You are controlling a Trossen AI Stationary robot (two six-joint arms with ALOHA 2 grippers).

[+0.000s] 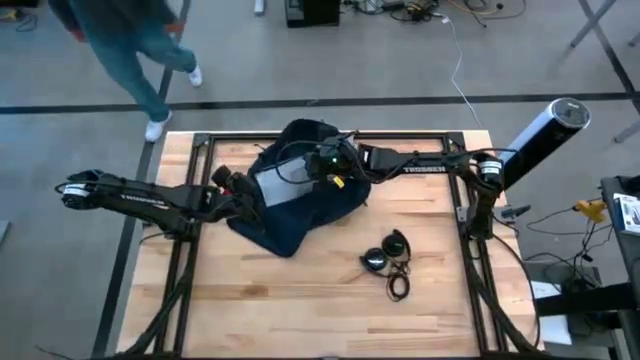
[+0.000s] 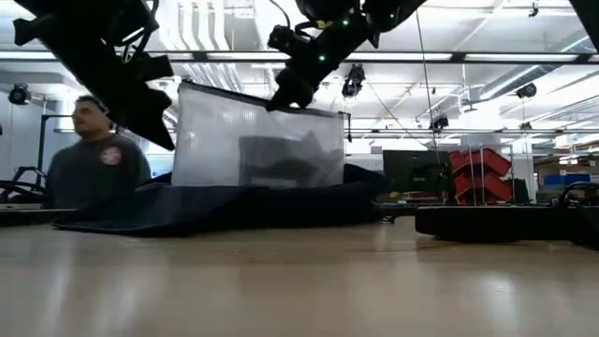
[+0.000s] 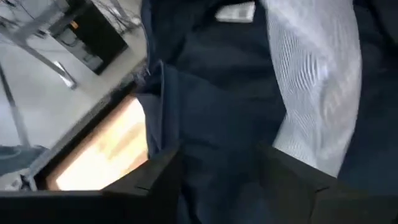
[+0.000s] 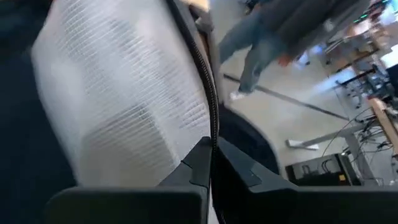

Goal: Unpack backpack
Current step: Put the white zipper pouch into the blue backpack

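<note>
- High view: I see the floppy dark navy fabric backpack (image 1: 300, 195) at counter (image 1: 300, 300) twelve o'clock, the left gripper (image 1: 232, 192) at its nine o'clock edge.
- Low view: my right gripper (image 2: 285, 96) has its fingers clamped on the silvery-grey mesh pouch's (image 2: 253, 140) top edge, pouch hanging upright above the backpack.
- Left wrist view: left fingers apart, straddling navy fabric.
</note>
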